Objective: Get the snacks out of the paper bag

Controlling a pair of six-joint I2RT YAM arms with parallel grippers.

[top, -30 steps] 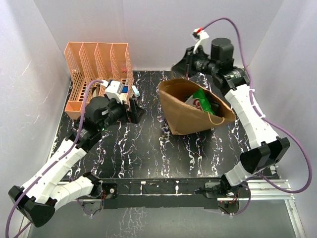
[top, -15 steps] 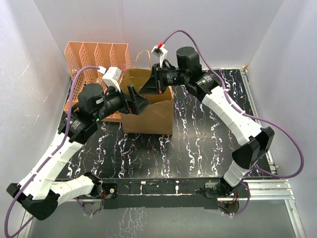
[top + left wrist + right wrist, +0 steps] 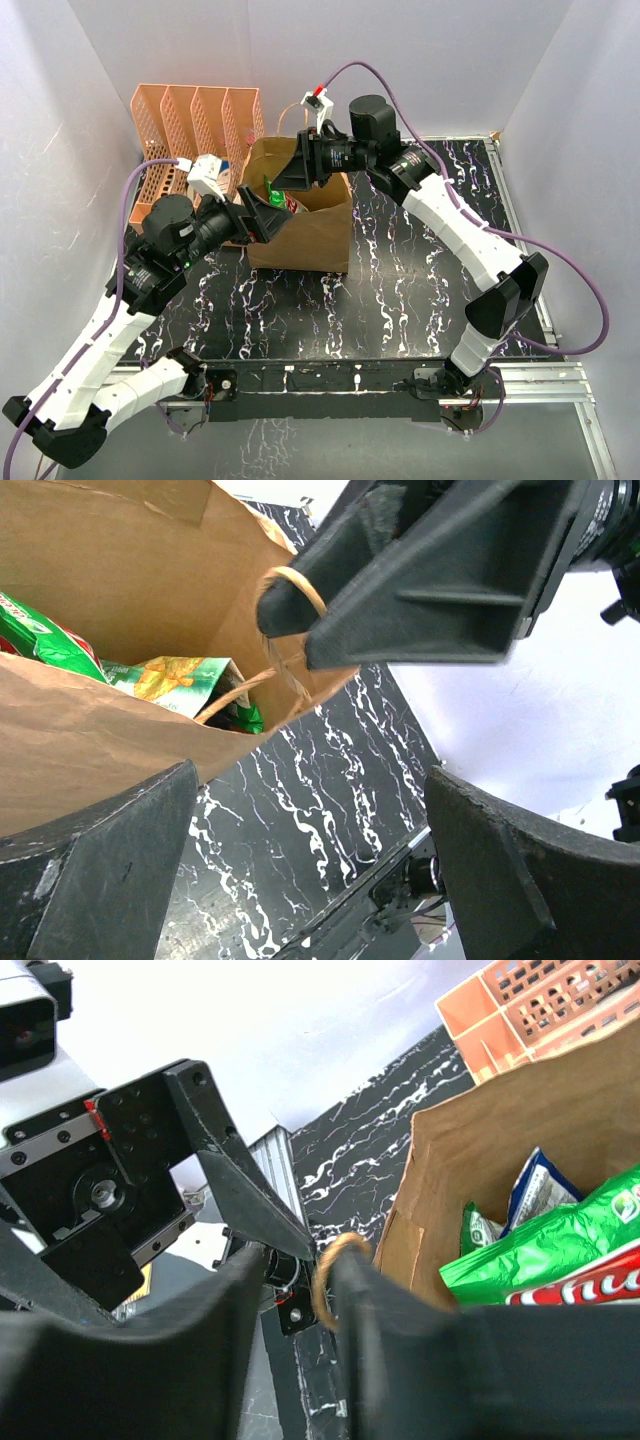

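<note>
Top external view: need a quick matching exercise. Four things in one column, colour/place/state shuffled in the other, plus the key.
1. paper bag
2. file organizer
3. left pincer
4. green packet

A. orange, at the far left of the table
B. lying inside the bag
C. brown, standing upright
D. jaws wide apart, beside the bag

Pairs: 1-C, 2-A, 3-D, 4-B.

Arms [image 3: 455,225]: were white shells with black joints.
Cables [image 3: 350,64]: were purple.
Left gripper [image 3: 265,222]: had black wedge-shaped fingers.
</note>
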